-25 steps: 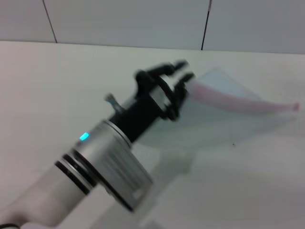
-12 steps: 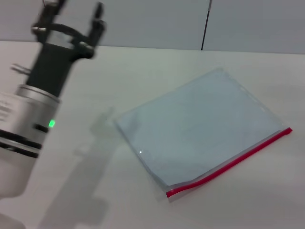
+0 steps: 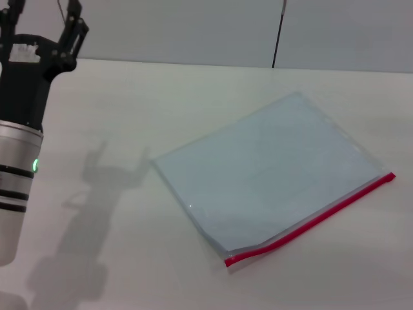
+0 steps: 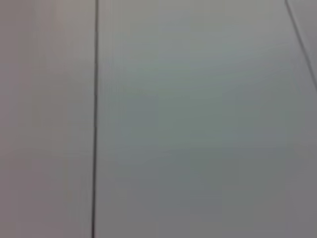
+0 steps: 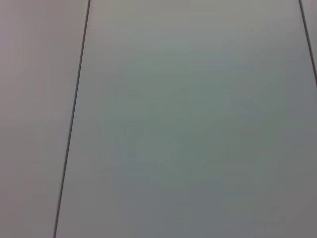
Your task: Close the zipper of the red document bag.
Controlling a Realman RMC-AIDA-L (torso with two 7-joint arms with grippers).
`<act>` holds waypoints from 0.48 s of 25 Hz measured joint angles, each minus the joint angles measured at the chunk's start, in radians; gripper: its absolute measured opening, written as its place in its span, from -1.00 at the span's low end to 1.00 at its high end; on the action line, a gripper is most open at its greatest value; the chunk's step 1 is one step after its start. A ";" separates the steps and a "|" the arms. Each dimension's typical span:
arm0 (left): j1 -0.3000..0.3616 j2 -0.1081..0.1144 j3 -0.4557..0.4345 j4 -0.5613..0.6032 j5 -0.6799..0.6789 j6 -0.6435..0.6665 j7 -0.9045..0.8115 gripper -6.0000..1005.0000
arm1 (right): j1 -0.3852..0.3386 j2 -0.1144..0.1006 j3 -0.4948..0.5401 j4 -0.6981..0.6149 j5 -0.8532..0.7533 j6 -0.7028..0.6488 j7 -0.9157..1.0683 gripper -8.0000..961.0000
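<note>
One red document bag [image 3: 268,171] lies flat on the white counter [image 3: 213,90], a translucent pale blue-grey pouch turned at an angle so that its corners point toward the counter's edges rather than its sides. Along the bag's near right edge runs the single zipper [image 3: 313,221], a thin bright red strip reaching from the bag's nearest corner to its right-hand corner, with a narrow clear lip just outside it. Near the nearest corner the strip bends a little and the pouch wall beside it looks slightly puckered (whether the track is pressed fully together there cannot be told). Nothing touches the bag. One arm is visible in the head view: the left gripper [image 3: 40,22] stands upright well to the left of the bag, raised above the counter, its black fingers pointing up toward the wall [image 3: 193,29] with the jaws spread apart and nothing between them; a green light glows on the silver wrist section below. Its shadow falls on the counter between the arm and the bag's left corner. The right gripper does not appear in the head view, so the state of its jaws cannot be told. Both wrist views show only pale grey wall panels, with two dark vertical seams visible in each.
</note>
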 joint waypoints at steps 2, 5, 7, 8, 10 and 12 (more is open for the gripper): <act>-0.001 -0.004 -0.001 -0.002 -0.020 -0.003 0.000 0.71 | 0.000 0.001 0.000 0.000 0.000 0.003 0.001 0.87; -0.004 -0.006 -0.002 -0.007 -0.064 -0.010 0.000 0.71 | 0.000 0.001 0.005 0.002 0.002 0.003 0.007 0.87; -0.007 -0.006 -0.002 -0.013 -0.093 -0.012 0.000 0.71 | 0.000 0.001 0.009 0.006 0.002 0.000 0.009 0.87; -0.008 -0.006 -0.001 -0.016 -0.105 -0.012 0.000 0.71 | 0.000 0.000 0.014 0.010 0.002 -0.001 0.009 0.87; -0.009 -0.006 0.000 -0.016 -0.123 -0.008 -0.001 0.71 | 0.000 -0.001 0.030 0.020 0.002 -0.004 0.009 0.87; -0.014 -0.007 0.002 -0.017 -0.141 -0.003 -0.001 0.71 | 0.000 -0.001 0.051 0.027 0.002 -0.005 0.009 0.87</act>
